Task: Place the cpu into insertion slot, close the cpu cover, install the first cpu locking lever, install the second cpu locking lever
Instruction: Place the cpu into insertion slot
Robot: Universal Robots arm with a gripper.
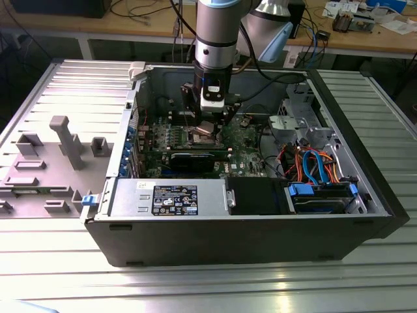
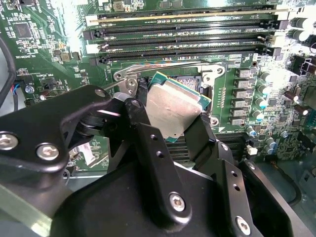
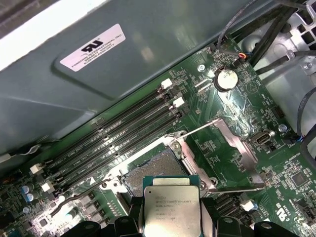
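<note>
1. The computer case [image 1: 228,244] lies open on the table [image 1: 195,287].
2. Inside it, the power supply [image 1: 169,199] sits before the expansion card [image 1: 192,158].
3. The cpu [image 2: 173,106], gripped in the gripper [image 2: 170,117], hangs close over the insertion slot [image 3: 148,177], beside the memory slots [image 3: 113,143].

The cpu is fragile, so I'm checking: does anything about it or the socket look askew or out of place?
Nothing looks damaged. The cpu is not seated: the gripper holds it by its edges over the insertion slot, and its edges look turned relative to the slot's. The cpu cover stands open.
</note>
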